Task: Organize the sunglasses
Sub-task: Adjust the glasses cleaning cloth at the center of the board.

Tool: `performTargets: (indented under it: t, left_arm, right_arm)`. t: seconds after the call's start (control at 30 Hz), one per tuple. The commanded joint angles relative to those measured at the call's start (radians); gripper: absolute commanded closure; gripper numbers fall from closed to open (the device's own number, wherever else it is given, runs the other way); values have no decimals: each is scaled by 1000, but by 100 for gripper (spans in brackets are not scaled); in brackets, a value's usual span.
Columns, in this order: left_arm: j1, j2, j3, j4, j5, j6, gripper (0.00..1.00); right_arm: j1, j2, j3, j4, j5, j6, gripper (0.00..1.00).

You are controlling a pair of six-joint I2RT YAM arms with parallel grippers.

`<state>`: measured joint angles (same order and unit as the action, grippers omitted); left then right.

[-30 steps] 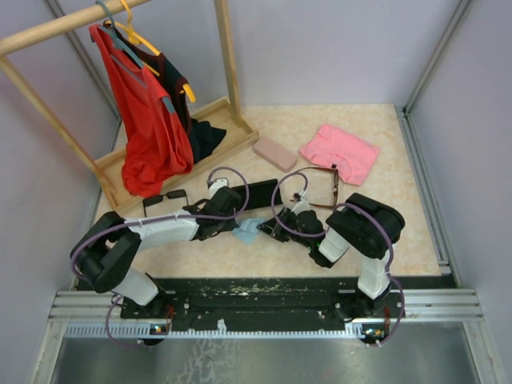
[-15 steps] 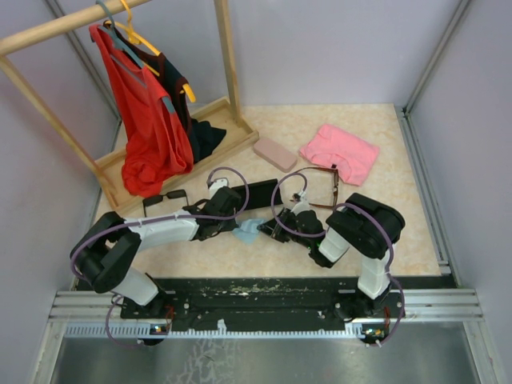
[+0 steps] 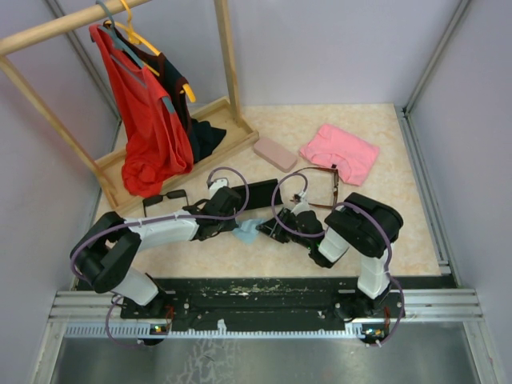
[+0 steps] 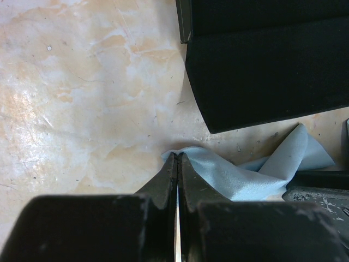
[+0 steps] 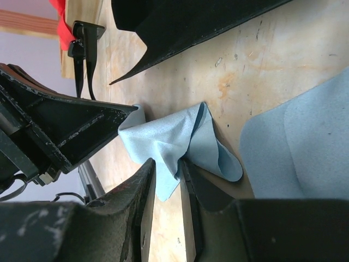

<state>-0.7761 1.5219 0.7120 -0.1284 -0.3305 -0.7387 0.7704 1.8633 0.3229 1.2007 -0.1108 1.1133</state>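
left pincer [image 4: 177, 159]: jaws pressed together, clamped on a corner of the blue cloth [image 4: 256, 177], tips down at the counter [image 4: 82, 82]
right pincer [image 5: 167, 168]: open a narrow slit, a fold of the blue cloth loose between the fingers [image 5: 143, 188]
pincer spacing: tips near each other, left pincer on the cloth's left end, right pincer on its right end
blue cloth: crumpled, lying on the counter just near of the black case [image 3: 260, 194]
black case: open, flat, just far of both pincers, apart from the cloth's pinched corner
black sunglasses [image 3: 164, 198]: on the counter left of the left arm's wrist, near the rack base [image 3: 210, 112], well apart from either pincer
reddish-brown glasses [image 3: 335, 186]: on the counter far-right of the right pincer, just near of the pink garment [image 3: 339, 152]; not held
pink case [image 3: 274, 154]: closed, far of the black case, left of the pink garment
rack: far left, red shirt [image 3: 148, 128] on a hanger, dark clothing behind it
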Motion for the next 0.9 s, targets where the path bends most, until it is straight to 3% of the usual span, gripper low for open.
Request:
performTargets:
  t: [0.0, 0.27, 0.63, 0.87]
  left_arm:
    - [5, -14, -11, -1, 18, 9, 99]
    - [5, -16, -15, -2, 15, 6, 99]
    - [5, -17, -14, -4, 16, 7, 99]
    - [5, -20, -16, -4, 15, 6, 99]
  right_arm:
    - [10, -11, 7, 17, -7, 12, 74]
    - [21, -21, 3, 10, -31, 45, 73]
    - [27, 75, 4, 200, -8, 89, 73]
    - [27, 66, 25, 138, 14, 72, 72]
